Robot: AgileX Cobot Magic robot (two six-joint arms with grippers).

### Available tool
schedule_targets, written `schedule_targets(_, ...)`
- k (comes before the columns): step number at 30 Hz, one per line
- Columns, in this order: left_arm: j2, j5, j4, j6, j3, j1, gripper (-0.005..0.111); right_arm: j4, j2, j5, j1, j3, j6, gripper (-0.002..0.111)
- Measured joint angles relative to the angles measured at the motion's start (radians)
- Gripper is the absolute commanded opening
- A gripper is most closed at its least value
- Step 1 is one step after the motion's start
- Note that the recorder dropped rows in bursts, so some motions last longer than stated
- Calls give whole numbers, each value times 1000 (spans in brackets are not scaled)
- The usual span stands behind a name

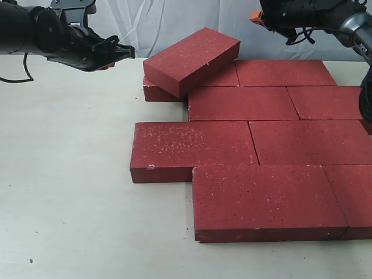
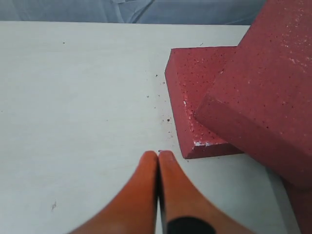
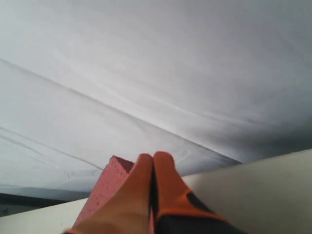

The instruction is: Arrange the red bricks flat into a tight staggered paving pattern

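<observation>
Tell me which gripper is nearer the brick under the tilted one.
Left. The left gripper hovers just off the corner of that brick; the right gripper hangs high, past the tilted brick.

Speckled red bricks (image 1: 232, 157) lie flat, staggered; one brick (image 1: 192, 61) rests tilted atop.

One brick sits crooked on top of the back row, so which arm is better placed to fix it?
Left. The left pincer, shut, hovers beside the tilted brick, facing it; the right pincer is raised farther off, pointing at the backdrop.
</observation>
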Motion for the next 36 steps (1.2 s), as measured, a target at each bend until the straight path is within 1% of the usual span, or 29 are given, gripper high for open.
schedule_targets(10,0,-25,0,2,0,0,0,2,61,-161,11,-9,0,-1)
schedule_targets(14,0,-43,0,2,0,0,0,0,71,-183,31,-10,-13,-1)
schedule_targets(17,0,-50,0,2,0,0,0,-2,71,-166,50,-10,-20,-1)
schedule_targets(19,0,-50,0,2,0,0,0,-7,71,-128,60,-12,-22,-1)
schedule_targets(24,0,-50,0,2,0,0,0,-21,71,35,66,-21,-24,-1)
schedule_targets(32,0,-17,0,2,0,0,0,-28,39,255,42,-35,-26,-1)
schedule_targets(36,0,-15,16,2,0,0,0,-70,11,322,41,-65,-26,-1)
